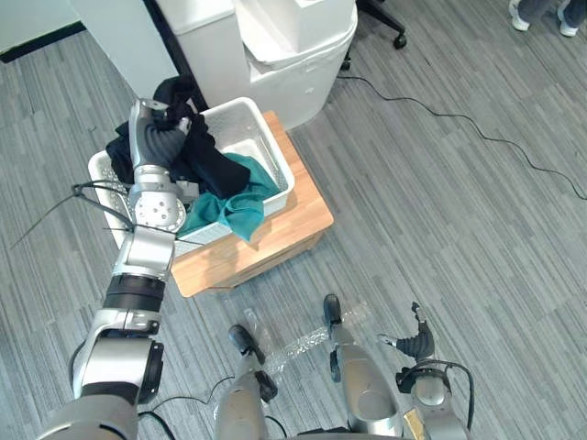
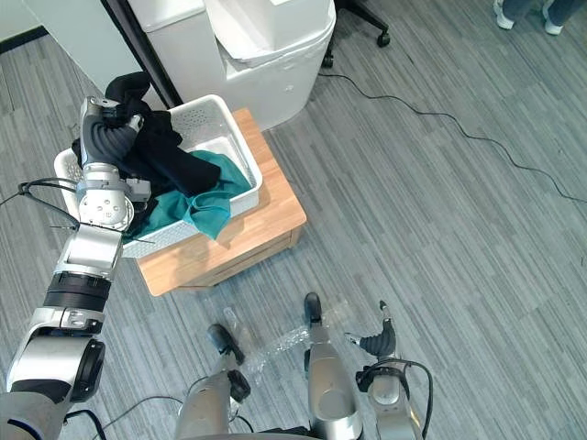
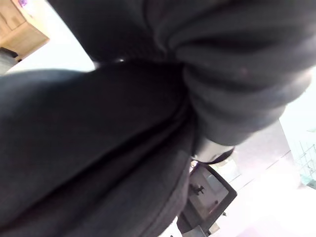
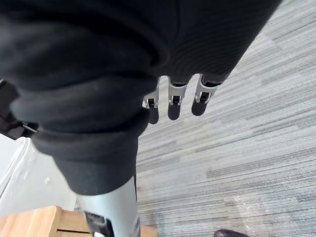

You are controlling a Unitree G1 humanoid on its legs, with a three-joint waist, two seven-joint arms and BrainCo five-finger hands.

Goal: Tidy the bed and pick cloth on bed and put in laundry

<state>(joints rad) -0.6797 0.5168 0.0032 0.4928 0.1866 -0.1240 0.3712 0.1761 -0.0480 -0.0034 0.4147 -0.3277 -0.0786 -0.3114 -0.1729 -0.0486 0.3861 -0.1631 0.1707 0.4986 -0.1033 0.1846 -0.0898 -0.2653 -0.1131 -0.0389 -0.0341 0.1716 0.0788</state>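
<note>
Your left hand (image 1: 158,137) is reached out over the white laundry basket (image 1: 240,121), and the black cloth (image 1: 206,160) hangs under and around it. The cloth spills from the hand down into the basket on the side towards your right arm. The cloth and the dark ribbed cover hide the hand in its own wrist view, so you cannot tell whether it is clamped on the cloth or spread on top of it. Below the hand and a little to that same side, a teal cloth (image 1: 234,206) lies in the basket under the black one, with one corner hanging out over the basket's near rim. The basket sits on a low wooden surface (image 1: 293,225), which shows bare on the side away from the hand. Just beyond the hand and the basket stands a large white unit (image 1: 293,55), close against the far rim. Further off past it you have a chair caster (image 1: 399,40), a thin black cable (image 1: 477,137) trailing across the grey floor (image 1: 440,229), and a person's shoes (image 1: 519,16), all well apart from the basket. Your right hand (image 4: 172,93) hangs low over the floor, relaxed with straight fingers, holding nothing.
</note>
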